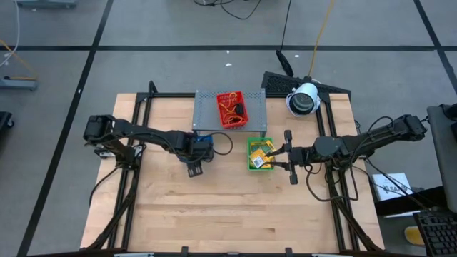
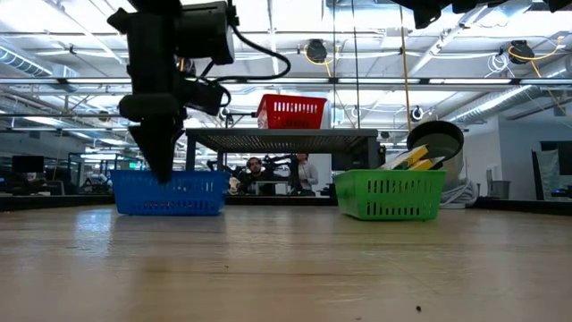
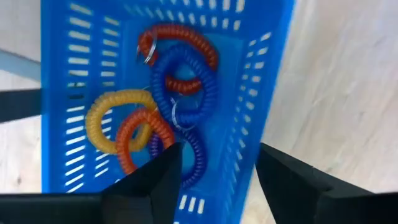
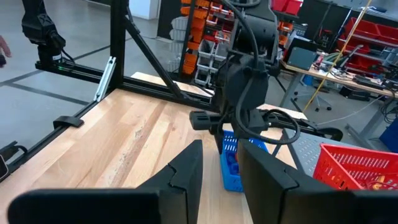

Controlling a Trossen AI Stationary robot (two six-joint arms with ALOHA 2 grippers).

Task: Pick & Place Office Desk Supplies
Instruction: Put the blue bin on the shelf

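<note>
The coiled rings (image 3: 168, 106), orange, blue and yellow, lie heaped in the blue tray (image 3: 267, 81) near the table's middle, directly beneath the left gripper (image 3: 217, 171), whose fingers stand spread and empty astride the tray's rim. The right gripper (image 4: 221, 168) waits over the green tray (image 1: 252, 146); it is partly open and empty.

A perforated shelf (image 1: 230, 111) was set toward the far edge of the table (image 1: 228, 214), and one tray (image 1: 230, 109) was placed on top of it with orange cables (image 1: 228, 107) inside. Just in front of the shelf's left corner a second tray (image 1: 202, 142) was found, in which coiled rings (image 3: 168, 93) were heaped. Just in front of the shelf's right corner a third tray (image 1: 260, 154) was set, with packets (image 1: 261, 151) lying in it.
</note>
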